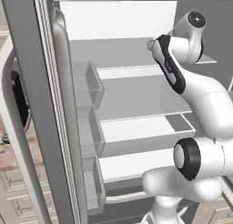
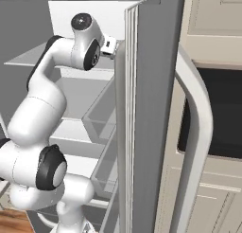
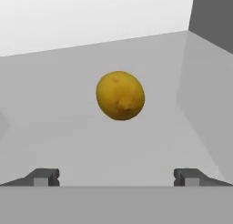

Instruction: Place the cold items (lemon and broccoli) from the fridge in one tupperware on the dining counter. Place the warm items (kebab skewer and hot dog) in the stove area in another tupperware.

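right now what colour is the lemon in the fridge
Yellow-orange, slightly mottled. The lemon shows best in the hand view, on a pale grey shelf.

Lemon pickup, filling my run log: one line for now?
phase: approach | pincer: open, empty | lemon: on fridge shelf, ahead, untouched

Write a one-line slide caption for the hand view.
Open gripper lined up on the lemon lying on a fridge shelf.

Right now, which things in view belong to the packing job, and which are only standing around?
For the job:
- round yellow-orange lemon, ahead between the open fingers
- open grey steel fridge

Standing around:
- clear door bins
- beige cabinet front
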